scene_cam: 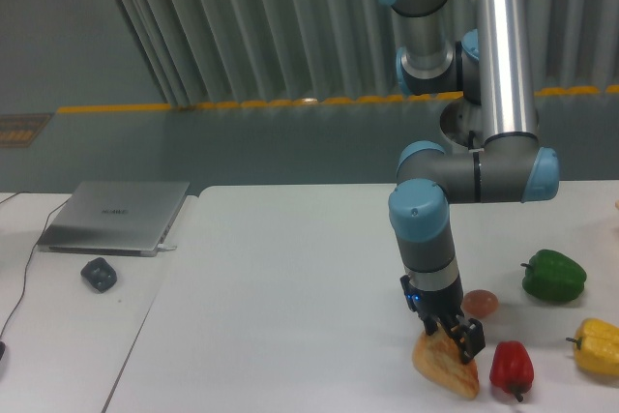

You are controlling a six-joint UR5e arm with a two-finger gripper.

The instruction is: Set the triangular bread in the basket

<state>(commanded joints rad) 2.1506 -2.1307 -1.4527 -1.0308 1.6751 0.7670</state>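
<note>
Gripper (455,338) fingers straddle the triangular bread's (444,367) top edge on my table (280,316); closure I cannot confirm.

Golden-brown bread (443,367) — red pepper (511,367).

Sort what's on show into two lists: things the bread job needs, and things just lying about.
Job:
bread
gripper, down on the bread; grip unclear
No basket in view.

Lying about:
red pepper
green pepper
yellow pepper
egg
laptop
mouse
</note>
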